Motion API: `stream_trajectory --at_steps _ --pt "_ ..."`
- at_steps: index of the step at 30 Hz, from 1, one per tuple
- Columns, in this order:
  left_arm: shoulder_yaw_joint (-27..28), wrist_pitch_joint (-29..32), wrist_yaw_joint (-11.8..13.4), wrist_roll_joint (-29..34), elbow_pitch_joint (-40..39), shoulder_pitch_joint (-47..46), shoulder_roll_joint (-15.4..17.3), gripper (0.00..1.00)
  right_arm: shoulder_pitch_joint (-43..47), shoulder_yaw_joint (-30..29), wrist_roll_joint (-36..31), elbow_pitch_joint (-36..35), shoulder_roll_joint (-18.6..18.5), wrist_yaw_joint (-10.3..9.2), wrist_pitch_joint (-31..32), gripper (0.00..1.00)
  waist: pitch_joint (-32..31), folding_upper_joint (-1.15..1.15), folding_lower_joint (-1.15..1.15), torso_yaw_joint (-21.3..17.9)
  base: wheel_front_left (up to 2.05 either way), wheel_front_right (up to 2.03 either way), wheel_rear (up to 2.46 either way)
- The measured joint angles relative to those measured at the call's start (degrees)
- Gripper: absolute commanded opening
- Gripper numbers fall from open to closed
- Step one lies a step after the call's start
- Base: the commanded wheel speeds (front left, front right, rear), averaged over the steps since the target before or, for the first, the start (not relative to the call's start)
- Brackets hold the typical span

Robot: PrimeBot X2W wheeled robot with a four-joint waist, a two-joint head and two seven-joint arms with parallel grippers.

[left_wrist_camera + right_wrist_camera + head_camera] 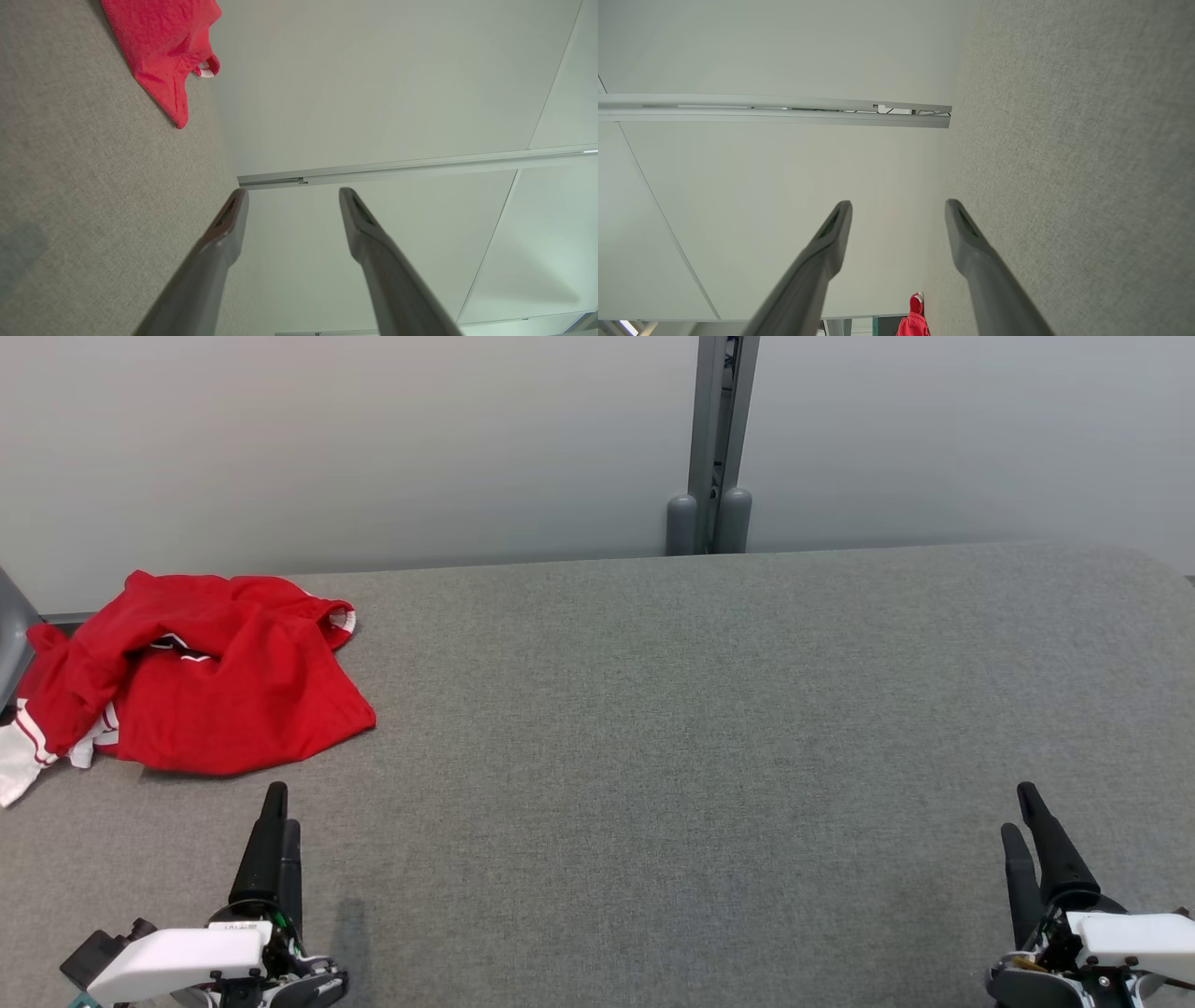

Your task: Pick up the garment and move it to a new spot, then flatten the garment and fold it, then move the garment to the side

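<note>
Garment: crumpled red fabric garment with white trim (201,681) heaped at the far-left back of the grey felt-topped table (653,756), spilling toward the left edge, long axis roughly crosswise. Left gripper (283,807) sits near its front hem, fingers spread, empty; judged the nearer arm. Right gripper (1018,809) likewise spread and empty (well apart, opposite side). Broad bare centre and right give room.

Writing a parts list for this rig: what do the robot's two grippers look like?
The left gripper and right gripper match: two long, tapering dark fingers with a slot near each tip, on a black base under a white housing.
</note>
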Motion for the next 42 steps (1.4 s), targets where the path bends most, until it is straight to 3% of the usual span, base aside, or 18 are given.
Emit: stream_trajectory --at_steps 7,28,42 --pt "-1.59 -1.77 1.35 4.01 -1.12 -0.14 0.05 1.0 0.0 0.03 -4.17 -1.47 -0.07 0.0 -1.71 1.0 0.04 0.0 0.0 0.07 0.0 0.0 0.0" --pt "-5.56 -6.24 5.33 28.05 -5.37 -0.78 0.38 1.0 0.05 1.94 -29.04 -7.81 -0.36 0.0 -6.22 1.0 0.14 0.0 0.0 0.42 0.0 0.0 0.0" --pt "-7.15 -8.76 7.15 45.56 -5.68 -0.03 0.54 1.0 1.18 4.12 -41.19 -8.93 -0.52 0.01 -8.83 1.0 -0.24 0.0 0.0 0.35 0.0 0.0 0.0"
